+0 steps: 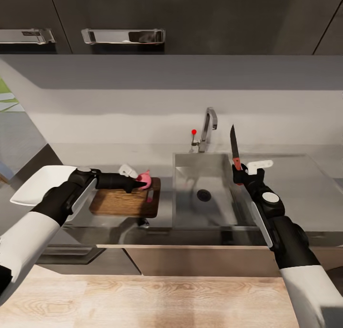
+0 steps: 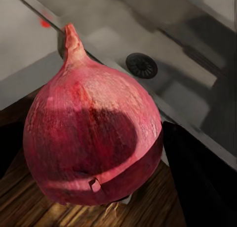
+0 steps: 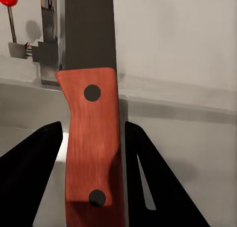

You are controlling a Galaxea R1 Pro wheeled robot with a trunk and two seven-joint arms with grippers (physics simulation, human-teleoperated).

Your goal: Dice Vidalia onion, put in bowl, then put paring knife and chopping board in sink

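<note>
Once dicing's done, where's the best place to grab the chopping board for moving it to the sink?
Probably the chopping board's short edge nearest the sink, by its slot-shaped handle hole. It lies flat on the countertop, so come from above at that overhanging-free end, one finger through the slot.

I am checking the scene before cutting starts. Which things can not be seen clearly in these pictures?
- Bowl: head view, partly covered by the left arm.
- Chopping board: head view, the left gripper and onion hide part of it.
- Paring knife: right wrist view, blade tip cut off by the edge.
</note>
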